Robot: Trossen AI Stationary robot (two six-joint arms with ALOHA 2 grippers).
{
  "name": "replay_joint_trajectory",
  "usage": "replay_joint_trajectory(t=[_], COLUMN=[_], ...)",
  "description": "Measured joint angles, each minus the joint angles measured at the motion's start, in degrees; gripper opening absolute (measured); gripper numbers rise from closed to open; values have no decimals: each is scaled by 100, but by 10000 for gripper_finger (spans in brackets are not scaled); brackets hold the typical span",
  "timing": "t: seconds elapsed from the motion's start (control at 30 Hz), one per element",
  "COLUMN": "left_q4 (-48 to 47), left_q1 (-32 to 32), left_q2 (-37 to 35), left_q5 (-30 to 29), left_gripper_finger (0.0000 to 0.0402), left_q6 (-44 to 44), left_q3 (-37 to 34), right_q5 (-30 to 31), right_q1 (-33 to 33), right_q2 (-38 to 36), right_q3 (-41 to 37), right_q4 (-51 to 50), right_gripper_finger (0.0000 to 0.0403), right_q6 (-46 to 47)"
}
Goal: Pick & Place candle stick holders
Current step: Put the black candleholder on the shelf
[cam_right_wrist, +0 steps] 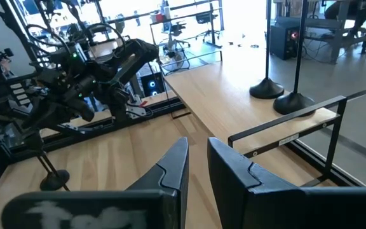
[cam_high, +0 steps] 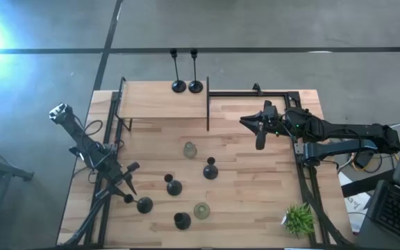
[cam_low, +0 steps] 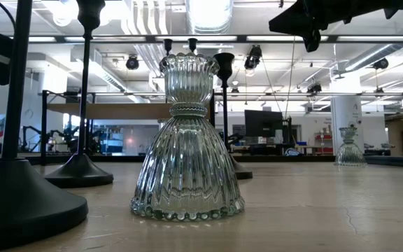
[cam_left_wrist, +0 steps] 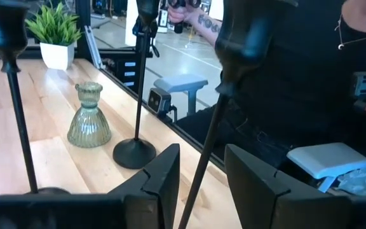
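Both grippers concern us. Our left gripper (cam_high: pixel 128 182) sits low at the table's front-left, its fingers (cam_left_wrist: pixel 164 175) parted around the thin stem of a tall black holder (cam_high: pixel 144 204), not visibly pressing it. Our right gripper (cam_high: pixel 259 132) hangs over the right side, its fingers a narrow gap apart, holding nothing. Two tall black holders (cam_high: pixel 187 85) stand on the raised shelf (cam_high: pixel 164 101). Across the table (cam_high: pixel 248 201) we see black holders (cam_high: pixel 174 186) and two glass holders (cam_high: pixel 201 210). A small green plant (cam_high: pixel 298 218) stands front-right.
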Motion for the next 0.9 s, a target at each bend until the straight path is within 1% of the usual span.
replay_joint_trajectory(t=[0.33, 0.9], left_q4=[596, 1251], left_q1=[0, 2], left_q2=[573, 1100], left_q5=[42, 50], left_gripper_finger=[128, 128], left_q6=[125, 133], left_q3=[14, 23], right_q5=[4, 25], right_q1=[-2, -4], right_q2=[0, 0], right_q3=[0, 0], right_q4=[0, 14], right_gripper_finger=[54, 54], right_q6=[17, -29])
